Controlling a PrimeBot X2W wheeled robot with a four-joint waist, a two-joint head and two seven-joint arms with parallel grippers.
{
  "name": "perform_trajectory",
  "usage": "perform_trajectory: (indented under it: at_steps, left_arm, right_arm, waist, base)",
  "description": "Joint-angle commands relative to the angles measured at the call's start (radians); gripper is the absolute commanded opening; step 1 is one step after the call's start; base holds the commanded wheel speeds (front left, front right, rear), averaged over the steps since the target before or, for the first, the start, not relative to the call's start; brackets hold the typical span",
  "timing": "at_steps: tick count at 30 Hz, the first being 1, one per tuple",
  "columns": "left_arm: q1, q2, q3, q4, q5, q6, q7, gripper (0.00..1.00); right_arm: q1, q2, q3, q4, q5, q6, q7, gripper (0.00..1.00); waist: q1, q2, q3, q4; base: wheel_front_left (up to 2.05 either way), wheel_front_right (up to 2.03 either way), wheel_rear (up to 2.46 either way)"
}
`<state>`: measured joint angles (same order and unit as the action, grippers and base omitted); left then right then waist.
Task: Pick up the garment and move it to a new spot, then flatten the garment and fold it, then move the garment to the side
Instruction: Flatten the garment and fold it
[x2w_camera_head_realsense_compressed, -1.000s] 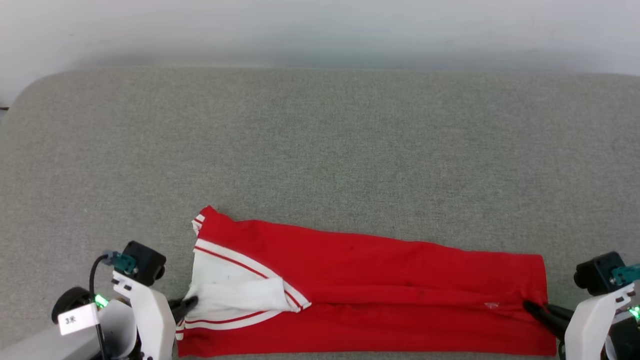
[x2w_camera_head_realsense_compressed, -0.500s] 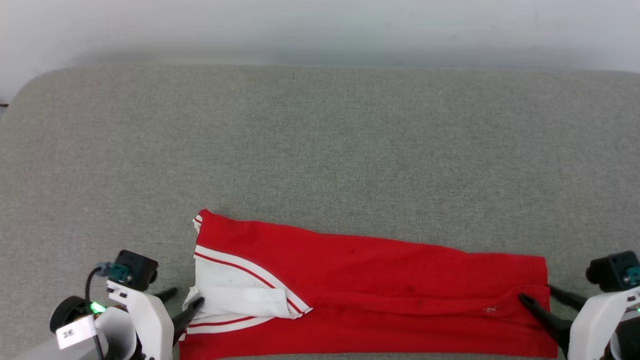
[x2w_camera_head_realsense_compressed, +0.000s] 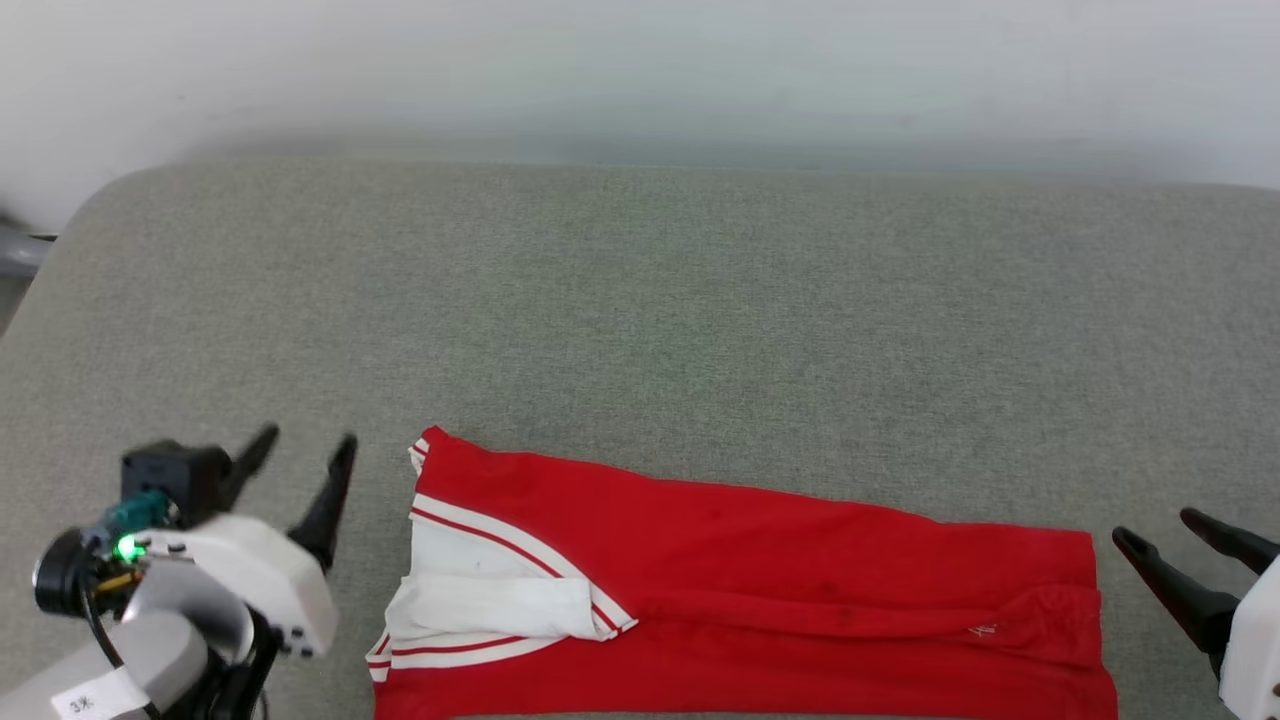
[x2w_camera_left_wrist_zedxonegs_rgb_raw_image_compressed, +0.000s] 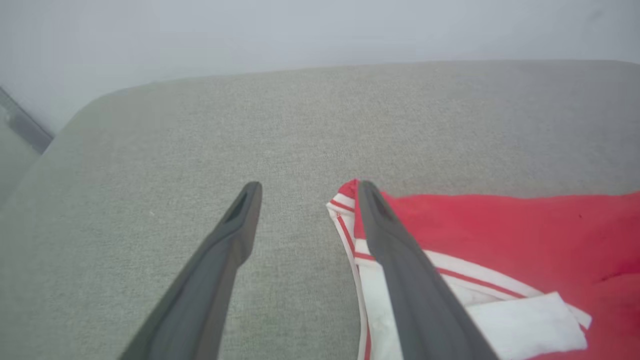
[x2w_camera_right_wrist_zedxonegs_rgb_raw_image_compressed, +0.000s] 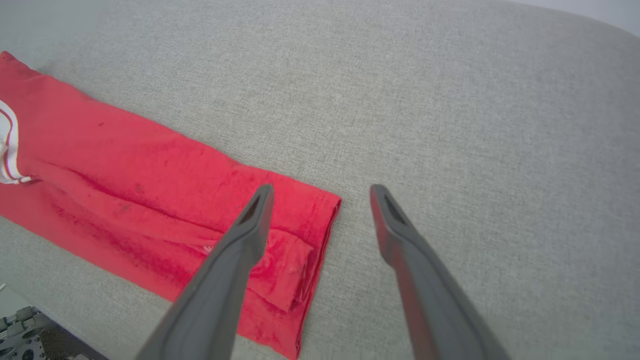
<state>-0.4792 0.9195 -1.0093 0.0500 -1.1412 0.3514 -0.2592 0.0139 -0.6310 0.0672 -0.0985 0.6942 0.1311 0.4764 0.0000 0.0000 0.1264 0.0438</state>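
The garment (x2w_camera_head_realsense_compressed: 760, 590) lies folded into a long red strip near the front edge of the grey surface. Its white sleeve with red-white trim (x2w_camera_head_realsense_compressed: 490, 600) is tucked over the left end. The chest letters and number are hidden inside the fold. My left gripper (x2w_camera_head_realsense_compressed: 308, 437) stands open above the surface, just left of the garment and apart from it. In the left wrist view the left gripper (x2w_camera_left_wrist_zedxonegs_rgb_raw_image_compressed: 308, 186) frames bare surface beside the collar end (x2w_camera_left_wrist_zedxonegs_rgb_raw_image_compressed: 350, 195). My right gripper (x2w_camera_head_realsense_compressed: 1153, 525) is open just right of the hem. The right gripper (x2w_camera_right_wrist_zedxonegs_rgb_raw_image_compressed: 321, 189) hovers over bare surface.
The grey fabric surface (x2w_camera_head_realsense_compressed: 640, 300) stretches wide behind the garment to a pale wall (x2w_camera_head_realsense_compressed: 640, 70). Its far left corner (x2w_camera_head_realsense_compressed: 110, 200) is rounded, with a dark bar (x2w_camera_head_realsense_compressed: 20, 250) beyond it. Part of the robot's base (x2w_camera_right_wrist_zedxonegs_rgb_raw_image_compressed: 20, 345) shows below the front edge.
Both grippers have opened and let go of the garment's ends, then drawn outward; the left one also rose and swung left. The sleeve settled flat. The head camera shifted slightly.
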Motion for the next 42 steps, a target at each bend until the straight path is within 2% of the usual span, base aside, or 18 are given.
perform_trajectory:
  at_steps: [1, 4, 7, 14, 21, 30, 36, 37, 38, 42]
  left_arm:
    - [0.011, -0.017, 0.036, -0.014, 0.027, 0.014, -0.007, 1.00]
    - [0.085, -0.058, 0.175, -0.041, 0.121, 0.063, -0.007, 1.00]
    - [0.166, -0.105, 0.307, -0.067, 0.221, 0.092, -0.008, 1.00]
    - [0.352, -0.234, 0.571, -0.125, 0.441, 0.121, -0.008, 1.00]
    - [0.482, -0.407, 0.770, -0.159, 0.613, 0.078, -0.008, 1.00]
    - [0.544, -0.609, 0.892, -0.154, 0.823, -0.017, -0.008, 1.00]
    - [0.555, -0.718, 0.959, -0.161, 0.927, -0.090, -0.008, 1.00]
    - [0.559, -0.730, 0.967, -0.154, 0.941, -0.105, -0.008, 1.00]
    - [0.559, -0.743, 0.977, -0.152, 0.954, -0.117, -0.008, 1.00]
    - [0.563, -0.782, 1.015, -0.145, 0.996, -0.158, -0.008, 1.00]
  right_arm:
    - [0.015, 0.004, -0.006, -0.006, -0.001, -0.001, 0.017, 1.00]
    - [0.019, -0.003, -0.027, -0.006, 0.006, -0.001, 0.098, 1.00]
    - [0.025, -0.009, -0.032, 0.002, 0.019, -0.001, 0.174, 1.00]
    - [-0.003, 0.022, -0.026, 0.058, 0.040, -0.001, 0.266, 1.00]
    - [-0.046, 0.056, -0.006, 0.133, 0.047, -0.001, 0.288, 1.00]
    - [-0.054, 0.088, 0.068, 0.238, 0.065, -0.001, 0.285, 1.00]
    - [-0.050, 0.098, 0.144, 0.306, 0.091, 0.000, 0.255, 1.00]
    - [-0.050, 0.097, 0.155, 0.310, 0.096, 0.001, 0.244, 0.62]
    - [-0.052, 0.094, 0.160, 0.313, 0.100, 0.001, 0.230, 0.01]
    - [-0.064, 0.071, 0.170, 0.331, 0.115, 0.000, 0.185, 0.00]
  waist:
    - [0.0000, 0.0000, 0.002, 0.004]
    - [0.0000, 0.0000, 0.006, 0.012]
    - [0.0000, 0.0000, 0.013, 0.018]
    - [0.0000, 0.0000, 0.035, 0.042]
    - [0.0000, 0.0000, 0.059, 0.075]
    - [0.0000, 0.0000, 0.069, 0.105]
    - [0.0000, 0.0000, 0.069, 0.115]
    - [0.0000, 0.0000, 0.068, 0.115]
    - [0.0000, 0.0000, 0.067, 0.116]
    - [0.0000, 0.0000, 0.060, 0.111]
  base:
    - [0.00, 0.00, 0.00]
    - [0.00, 0.00, 0.00]
    - [0.00, 0.00, 0.00]
    - [0.00, 0.00, 0.00]
    - [0.00, 0.00, 0.00]
    - [0.00, 0.00, 0.00]
    - [0.00, 0.00, 0.00]
    - [0.00, 0.00, 0.00]
    - [0.00, 0.00, 0.00]
    - [0.00, 0.00, 0.00]
